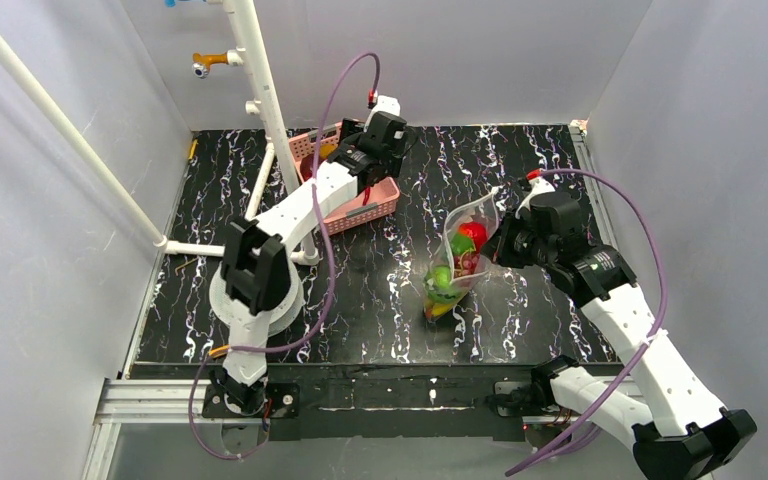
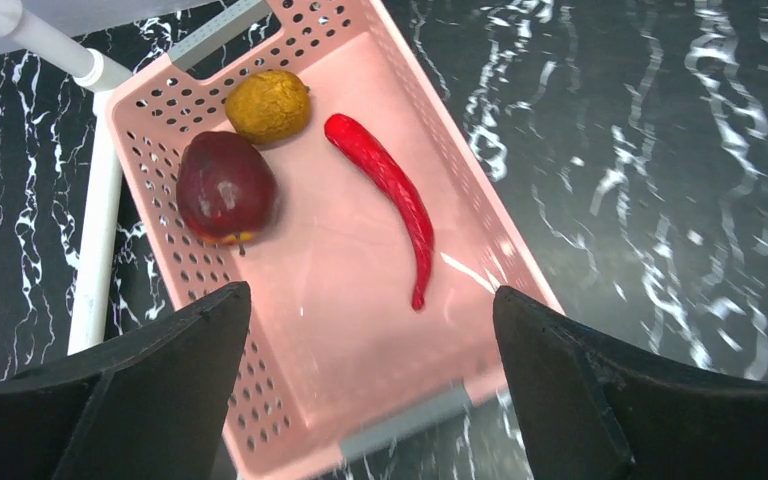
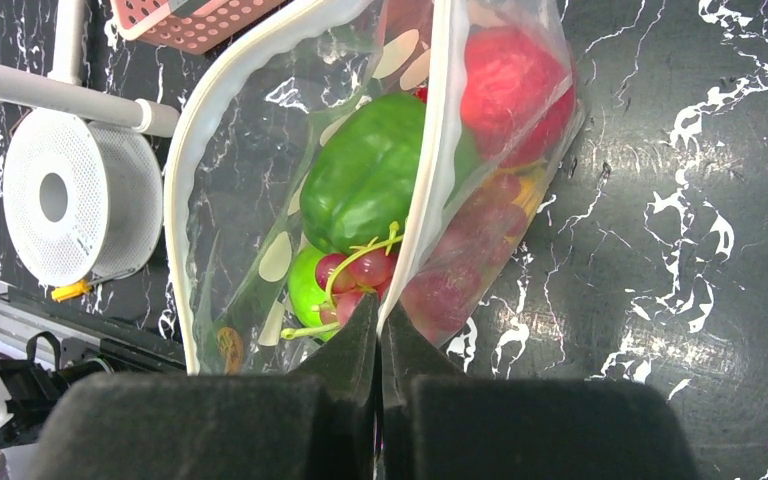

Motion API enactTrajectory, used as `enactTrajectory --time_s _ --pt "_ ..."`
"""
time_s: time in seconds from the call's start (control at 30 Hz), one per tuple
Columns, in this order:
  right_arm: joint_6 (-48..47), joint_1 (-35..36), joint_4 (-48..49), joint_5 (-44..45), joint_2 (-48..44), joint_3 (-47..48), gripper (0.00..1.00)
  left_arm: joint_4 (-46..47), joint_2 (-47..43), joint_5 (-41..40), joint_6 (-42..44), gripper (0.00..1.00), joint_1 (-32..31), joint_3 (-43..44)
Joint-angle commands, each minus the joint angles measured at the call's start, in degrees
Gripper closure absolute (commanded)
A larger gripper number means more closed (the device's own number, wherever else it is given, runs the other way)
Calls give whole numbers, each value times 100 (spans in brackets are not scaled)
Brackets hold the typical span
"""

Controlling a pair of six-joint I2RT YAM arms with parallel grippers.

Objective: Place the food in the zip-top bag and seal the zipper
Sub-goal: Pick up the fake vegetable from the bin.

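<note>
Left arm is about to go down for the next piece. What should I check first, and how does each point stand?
1. Left gripper open over the basket: ok.
2. Pieces free to pick: the chili, dark red fruit and yellow-brown fruit lie uncovered: ok.
3. Right gripper shut on the bag rim: ok.
4. Bag mouth gaping: ok.
5. Room in the bag for three more pieces: cannot tell.
6. Zipper sealed: not ok, comes last.
</note>
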Motion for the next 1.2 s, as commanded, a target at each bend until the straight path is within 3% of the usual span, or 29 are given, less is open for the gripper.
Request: enactTrajectory --time_s 0.0,0.63,0.7,0.87,1.17 --pt "-215 -47 -39 -179 35 389 99 250 641 -691 152 10 309 681" --pt "-420 -163 -1 -767 376 397 99 1003 2143 -824 182 11 1287 1286" --pt "-439 -195 -11 -810 388 381 99 1119 2330 -894 150 15 1321 1366" --pt "-457 -227 -21 -825 396 392 99 483 2358 -298 -735 17 1328 1590" --pt "-400 -260 38 -964 441 390 99 225 2245 603 -2358 23 1325 1242"
